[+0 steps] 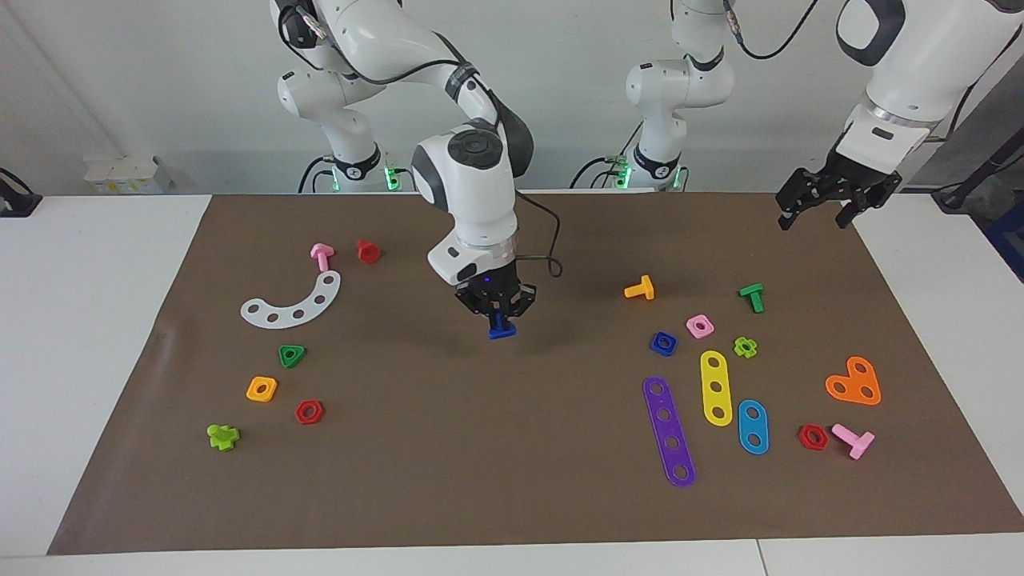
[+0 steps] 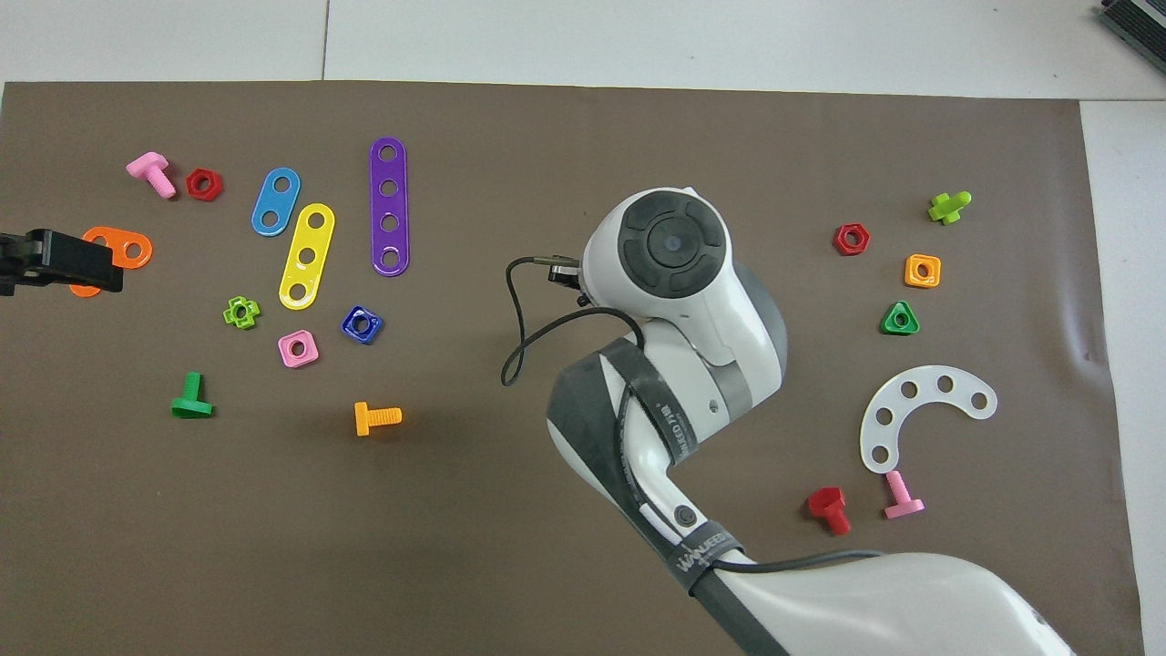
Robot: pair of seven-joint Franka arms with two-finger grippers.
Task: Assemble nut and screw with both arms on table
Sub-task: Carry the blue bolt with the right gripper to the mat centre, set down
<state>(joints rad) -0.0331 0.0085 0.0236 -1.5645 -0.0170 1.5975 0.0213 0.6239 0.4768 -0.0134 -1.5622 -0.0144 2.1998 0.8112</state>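
Observation:
My right gripper (image 1: pixel 501 317) is shut on the dark blue screw (image 1: pixel 502 328), which hangs head down over the middle of the brown mat (image 1: pixel 512 480). From overhead the right arm's wrist (image 2: pixel 672 244) hides both gripper and screw. The dark blue square nut (image 1: pixel 662 343) (image 2: pixel 362 323) lies flat on the mat toward the left arm's end, beside a pink square nut (image 1: pixel 700 326). My left gripper (image 1: pixel 814 214) (image 2: pixel 55 264) waits open in the air over the mat's corner at its own end, nothing between its fingers.
Purple (image 1: pixel 669 430), yellow (image 1: pixel 716 387) and blue (image 1: pixel 753 426) strips, an orange screw (image 1: pixel 640 289), green screw (image 1: pixel 752 297) and orange plate (image 1: pixel 854 382) surround the nut. A white curved strip (image 1: pixel 292 301), green triangular nut (image 1: pixel 291 355), orange nut (image 1: pixel 262 389) and red nut (image 1: pixel 309 411) lie toward the right arm's end.

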